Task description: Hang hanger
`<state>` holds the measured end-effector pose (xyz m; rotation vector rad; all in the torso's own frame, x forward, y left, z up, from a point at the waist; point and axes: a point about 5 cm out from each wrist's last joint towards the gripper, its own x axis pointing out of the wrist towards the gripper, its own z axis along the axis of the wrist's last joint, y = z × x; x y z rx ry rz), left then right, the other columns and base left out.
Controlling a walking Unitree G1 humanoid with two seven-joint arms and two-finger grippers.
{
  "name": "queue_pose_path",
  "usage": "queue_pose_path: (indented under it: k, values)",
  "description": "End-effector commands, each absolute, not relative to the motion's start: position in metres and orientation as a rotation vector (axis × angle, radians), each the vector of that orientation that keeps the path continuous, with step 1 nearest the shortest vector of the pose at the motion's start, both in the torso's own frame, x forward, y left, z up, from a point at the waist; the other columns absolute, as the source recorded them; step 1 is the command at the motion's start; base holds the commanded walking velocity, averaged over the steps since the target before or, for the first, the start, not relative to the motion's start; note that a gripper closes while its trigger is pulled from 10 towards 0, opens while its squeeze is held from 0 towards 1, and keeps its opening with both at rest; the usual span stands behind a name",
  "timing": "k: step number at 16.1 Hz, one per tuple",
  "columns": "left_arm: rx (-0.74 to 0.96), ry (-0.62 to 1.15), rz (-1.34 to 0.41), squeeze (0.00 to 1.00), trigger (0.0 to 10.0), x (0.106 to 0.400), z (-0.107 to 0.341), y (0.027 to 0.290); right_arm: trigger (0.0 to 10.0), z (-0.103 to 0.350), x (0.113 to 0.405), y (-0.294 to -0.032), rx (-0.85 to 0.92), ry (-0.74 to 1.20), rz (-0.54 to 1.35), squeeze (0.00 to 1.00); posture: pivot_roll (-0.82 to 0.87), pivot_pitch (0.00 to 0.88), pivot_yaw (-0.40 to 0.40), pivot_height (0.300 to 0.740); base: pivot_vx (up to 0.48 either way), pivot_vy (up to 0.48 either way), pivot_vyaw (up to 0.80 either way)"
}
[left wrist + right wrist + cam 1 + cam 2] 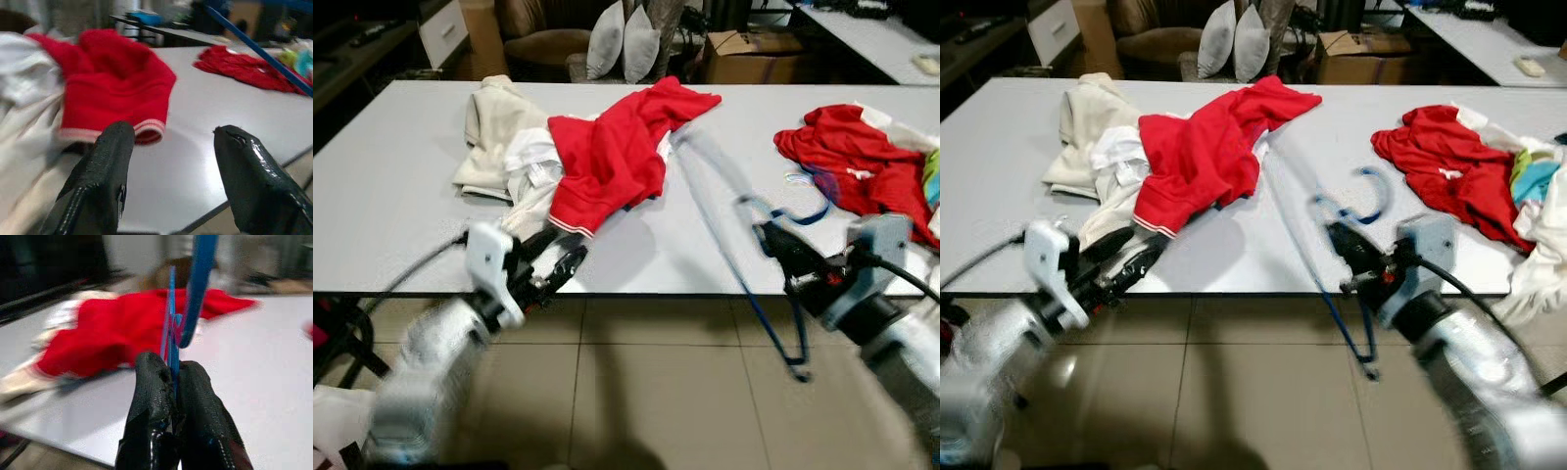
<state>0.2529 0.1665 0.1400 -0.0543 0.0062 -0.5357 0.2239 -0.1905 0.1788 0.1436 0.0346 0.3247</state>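
A blue wire hanger (198, 289) is pinched near its hook between the fingers of my right gripper (172, 363), which is shut on it. That gripper (773, 240) hovers over the white table's front edge, right of centre, and the hanger's long arm hangs blurred below the edge. A red shirt (612, 147) lies spread mid-table, partly over beige and white garments (499, 127). My left gripper (171, 132) is open and holds nothing. It sits at the table's front edge (563, 264), just short of the red shirt's hem.
A second pile of red and coloured clothes (857, 162) lies at the table's right end. Bare table top (391, 196) stretches to the left. Beyond the table are cushions (622, 39), a cardboard box (744, 49) and another table (871, 39). Tiled floor lies below.
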Motion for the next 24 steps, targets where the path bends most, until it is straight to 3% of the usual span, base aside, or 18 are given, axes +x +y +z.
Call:
queue_pose_path:
  k: [1, 3, 9, 15, 16, 17, 20, 24]
  values:
    - [-0.035, -0.004, -0.475, 0.0, 10.0, 0.251, 0.142, 0.168, 10.0, 0.179, 0.219, -0.194, 0.126, 0.019, 0.251, 0.0, -0.15, 0.0, -0.03, 0.74, 0.0, 0.0, 0.0]
    - [-0.065, 0.022, -0.416, 0.0, 10.0, 0.245, 0.137, 0.165, 10.0, 0.166, 0.213, -0.175, 0.098, 0.065, 0.325, 0.0, -0.14, 0.0, -0.036, 0.74, 0.0, -0.48, 0.0]
    - [-0.016, 0.063, -0.426, 0.0, 10.0, 0.245, 0.13, 0.163, 10.0, 0.153, 0.211, -0.16, 0.114, 0.107, 0.338, 0.0, -0.15, 0.0, -0.007, 0.74, 0.0, -0.48, 0.0]
    - [-0.062, 0.041, -0.472, 0.0, 10.0, 0.248, 0.136, 0.157, 10.0, 0.152, 0.206, -0.158, 0.084, 0.1, 0.462, 0.0, -0.16, 0.0, -0.01, 0.74, 0.0, 0.24, 0.0]
    - [-0.072, -0.026, -0.543, 0.81, 10.0, 0.253, 0.151, 0.158, 10.0, 0.156, 0.211, -0.16, 0.058, 0.092, 0.512, 0.0, -0.16, 0.0, -0.017, 0.74, 0.0, 0.0, 0.0]
    - [-0.069, -0.047, -0.583, 1.0, 10.0, 0.255, 0.157, 0.158, 10.0, 0.158, 0.213, -0.161, 0.046, 0.086, 0.538, 0.0, -0.15, 0.0, -0.02, 0.74, 0.0, 0.0, 0.0]
    - [0.016, -0.087, -0.937, 1.0, 10.0, 0.268, 0.198, 0.15, 10.0, 0.178, 0.225, -0.173, -0.07, 0.068, 0.807, 0.0, -0.13, 0.0, -0.012, 0.74, 0.0, 0.0, 0.0]
    - [0.161, -0.077, -1.208, 1.0, 10.0, 0.298, 0.236, 0.137, 10.0, 0.207, 0.248, -0.18, -0.242, 0.063, 1.067, 0.0, -0.13, 0.0, -0.011, 0.74, 0.0, 0.0, 0.0]
